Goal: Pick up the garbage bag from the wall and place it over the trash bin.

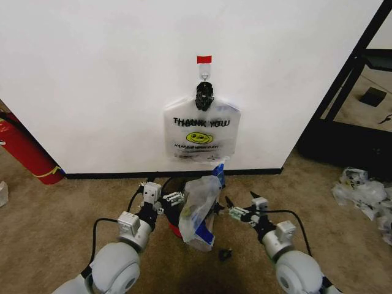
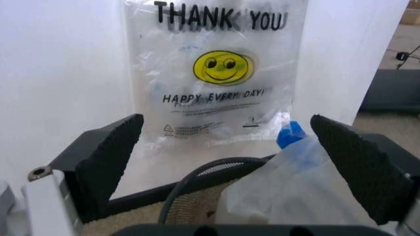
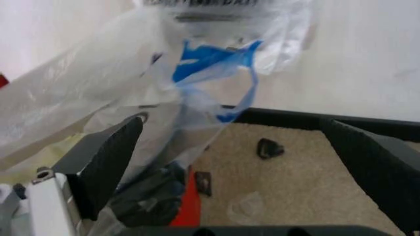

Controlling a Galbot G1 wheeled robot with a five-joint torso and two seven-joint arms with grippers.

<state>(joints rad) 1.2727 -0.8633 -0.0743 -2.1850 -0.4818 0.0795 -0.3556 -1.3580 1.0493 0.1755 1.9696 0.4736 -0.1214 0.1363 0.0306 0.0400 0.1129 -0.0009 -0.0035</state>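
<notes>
now | thin printed garbage bag [image 1: 201, 131] hangs flat on wall [image 1: 92, 79] | round mesh trash bin [image 2: 196, 191] | both pincers agape

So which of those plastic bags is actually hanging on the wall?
The flat white bag printed THANK YOU with a yellow smiley, hanging from the hook. The other, crumpled bag with blue markings sits lower, over the black bin on the floor.

Left pincer [image 1: 173, 197] and right pincer [image 1: 231, 212] both gape, held low, facing inward.
</notes>
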